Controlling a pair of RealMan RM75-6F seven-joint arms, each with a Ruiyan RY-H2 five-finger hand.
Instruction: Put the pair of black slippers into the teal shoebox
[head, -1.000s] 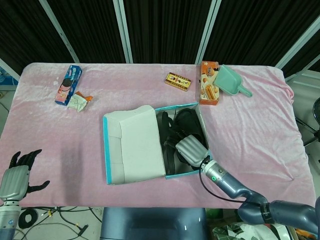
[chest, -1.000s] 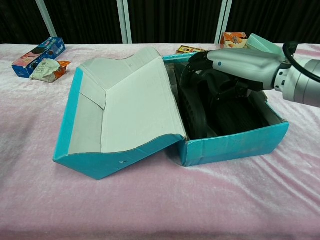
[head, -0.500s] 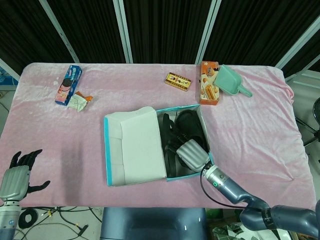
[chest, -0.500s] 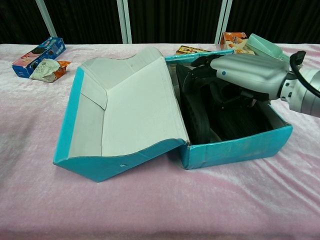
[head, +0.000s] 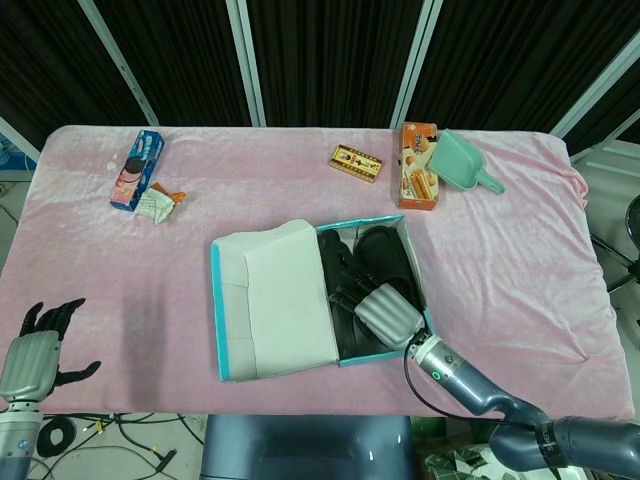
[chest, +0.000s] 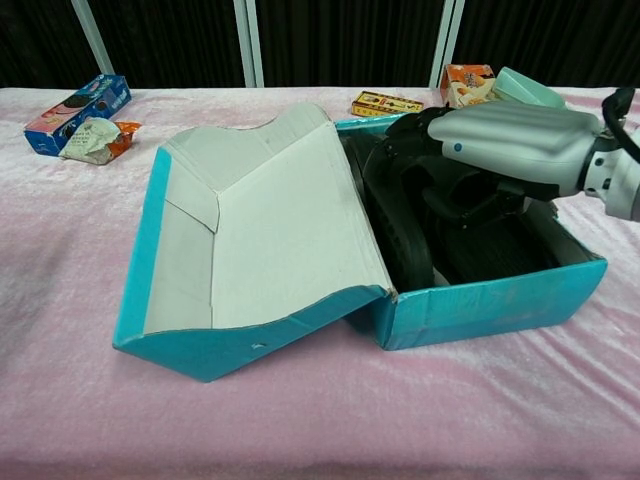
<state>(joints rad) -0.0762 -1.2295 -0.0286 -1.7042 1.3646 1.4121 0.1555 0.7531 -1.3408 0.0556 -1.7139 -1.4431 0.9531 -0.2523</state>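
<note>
Pink-clothed table (head: 520, 270), left to right. Your left hand (head: 38, 350) sits off the table's near-left corner, fingers spread, holding nothing; leave it parked.

Teal shoebox (chest: 500, 300) is mid-table toward the near edge, its lid (head: 285, 300) flopped open on the left side. Both black slippers (head: 365, 265) look to be inside already: one stands on edge against the lid-side wall, the other lies flatter toward the far right corner.

Your right hand (chest: 510, 140) is down in the box's near end, fingers curled over the slippers. Can't tell from either view whether it's clamped on a strap or just pressing on them; the palm hides the fingertips.

My read on the step: seat, then release. Push the on-edge slipper down flat so nothing rides above the rim, spread the fingers fully, then lift straight up. Watch for a strap snagging a finger, or the near wall, which is touching or just beside your wrist; dragging either would shift the box.
</note>
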